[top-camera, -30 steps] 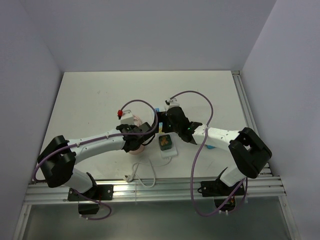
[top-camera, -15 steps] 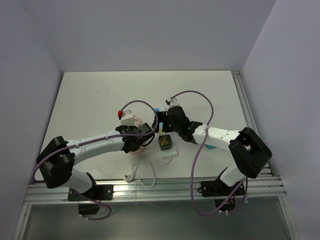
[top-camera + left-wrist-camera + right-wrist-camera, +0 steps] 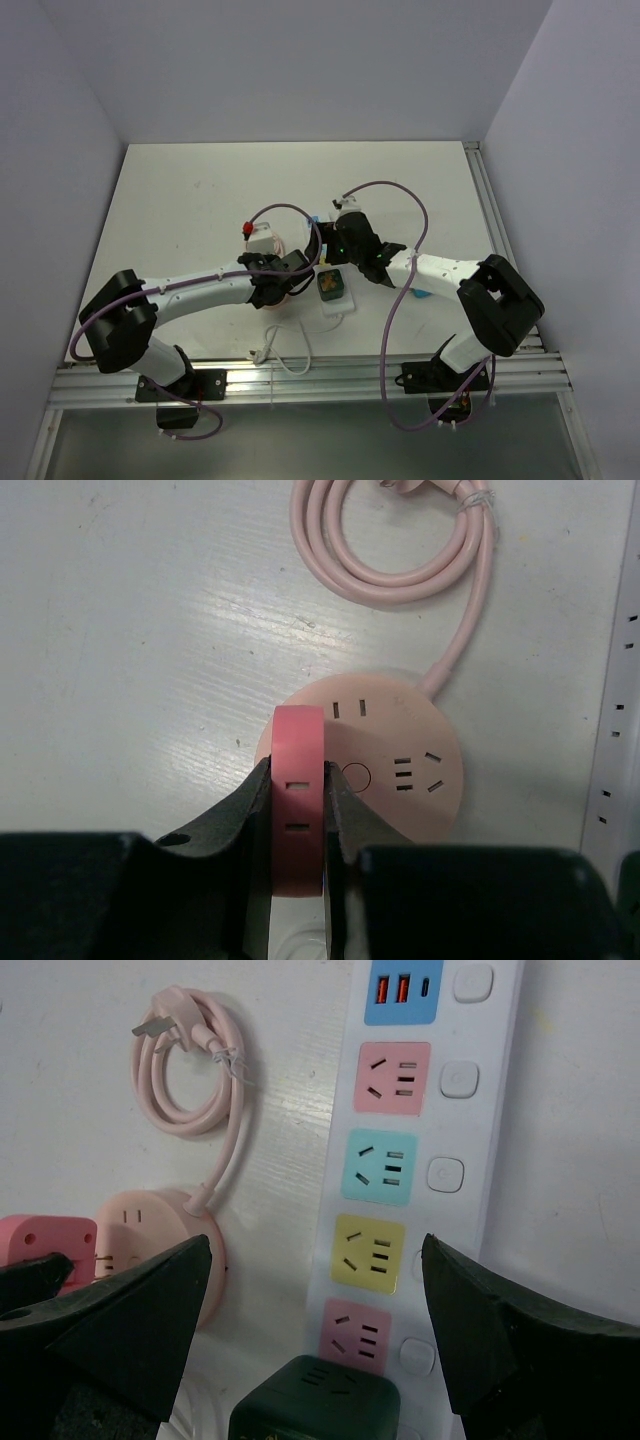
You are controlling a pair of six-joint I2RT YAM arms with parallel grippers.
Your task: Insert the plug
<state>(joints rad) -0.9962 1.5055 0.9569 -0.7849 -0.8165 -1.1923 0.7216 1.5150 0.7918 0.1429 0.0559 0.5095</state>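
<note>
Left jaws are pinching the pink plug (image 3: 298, 742) tight, held over the round pink socket (image 3: 405, 742) on the worktop (image 3: 120, 630) (not in yet). Right jaws hang wide open over the power strip (image 3: 443, 1175).

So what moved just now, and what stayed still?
The left arm slid a little to the right, carrying the pink plug in its shut jaws above the round socket. Nothing was grabbed or let go. The right arm, jaws open, and the power strip stayed put.
</note>
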